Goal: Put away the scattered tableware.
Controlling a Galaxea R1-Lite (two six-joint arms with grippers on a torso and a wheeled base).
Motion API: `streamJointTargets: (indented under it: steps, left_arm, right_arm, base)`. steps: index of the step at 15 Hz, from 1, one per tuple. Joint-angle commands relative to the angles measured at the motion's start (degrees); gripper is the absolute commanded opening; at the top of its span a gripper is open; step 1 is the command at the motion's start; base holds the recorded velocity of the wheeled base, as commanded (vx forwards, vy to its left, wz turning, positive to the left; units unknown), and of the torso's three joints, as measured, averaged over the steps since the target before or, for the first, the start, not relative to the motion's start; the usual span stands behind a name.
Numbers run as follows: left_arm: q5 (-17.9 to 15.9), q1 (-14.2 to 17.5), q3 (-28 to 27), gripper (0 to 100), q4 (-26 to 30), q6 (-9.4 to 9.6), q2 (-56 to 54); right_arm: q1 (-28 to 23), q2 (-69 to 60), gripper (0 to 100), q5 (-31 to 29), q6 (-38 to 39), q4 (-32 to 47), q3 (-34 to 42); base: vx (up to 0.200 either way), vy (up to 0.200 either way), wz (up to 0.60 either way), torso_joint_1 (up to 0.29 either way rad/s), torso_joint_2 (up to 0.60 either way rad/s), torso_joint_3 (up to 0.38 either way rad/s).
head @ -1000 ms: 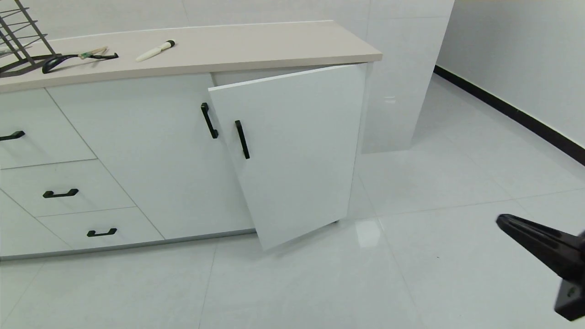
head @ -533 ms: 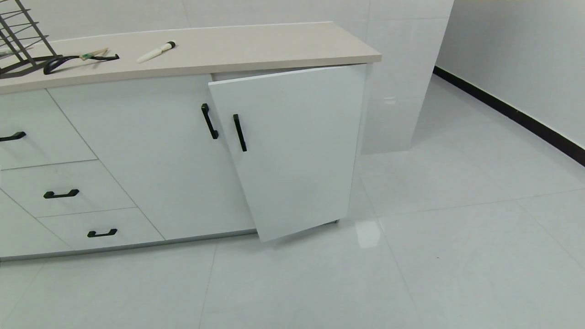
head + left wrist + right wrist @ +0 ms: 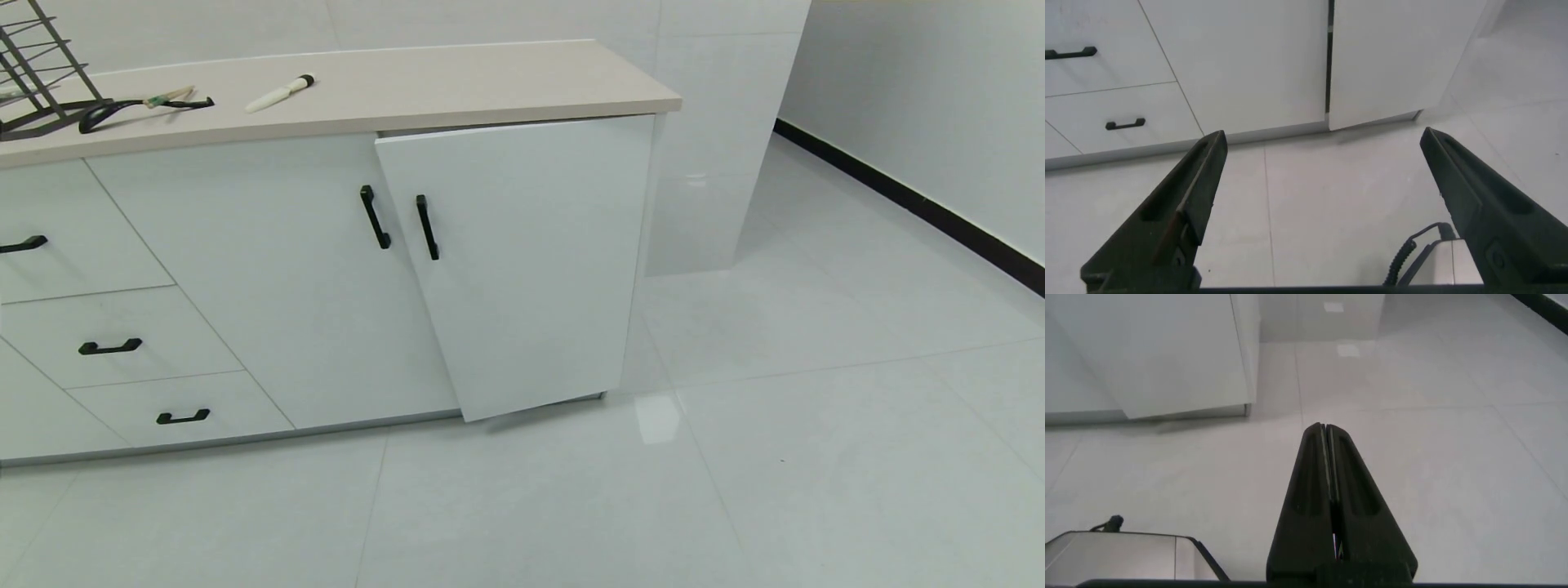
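Tableware is on the counter (image 3: 490,77), toward its left end: a pale-handled utensil (image 3: 277,91) lying flat, and a black long-handled utensil (image 3: 122,104) touching the foot of the wire rack (image 3: 37,73). Both look light, stiff and slim. The smooth handles will likely skid, so pinch across the handle near mid-length, not at the tip. Your left end effector (image 3: 1323,137) is spread wide and empty. The right end effector (image 3: 1325,437) is pressed together with nothing in it. Both hang over the floor (image 3: 735,457). The head view gives you the utensils and the ajar cabinet door (image 3: 531,261); the wrist views give finger state and the cabinet foot.
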Motion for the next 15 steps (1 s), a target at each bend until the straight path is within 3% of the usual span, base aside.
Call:
streamJointTargets:
  steps: [1,5,15]
  left_arm:
    - [0.0,0.0,0.0,100,0.0,-0.03,0.0]
    - [0.0,0.0,0.0,100,0.0,1.55,0.0]
    - [0.0,0.0,0.0,100,0.0,1.64,0.0]
  right_arm:
    - [0.0,-0.6,0,0.0,0.4,0.2,0.1]
    - [0.0,-0.6,0,0.0,1.1,0.2,0.1]
    - [0.0,-0.6,0,0.0,1.2,0.2,0.1]
  base:
    - [0.000,0.200,0.00,0.007,0.00,0.007]
    - [0.000,0.200,0.00,0.008,0.00,0.001]
    - [0.000,0.200,0.00,0.000,0.00,0.003]
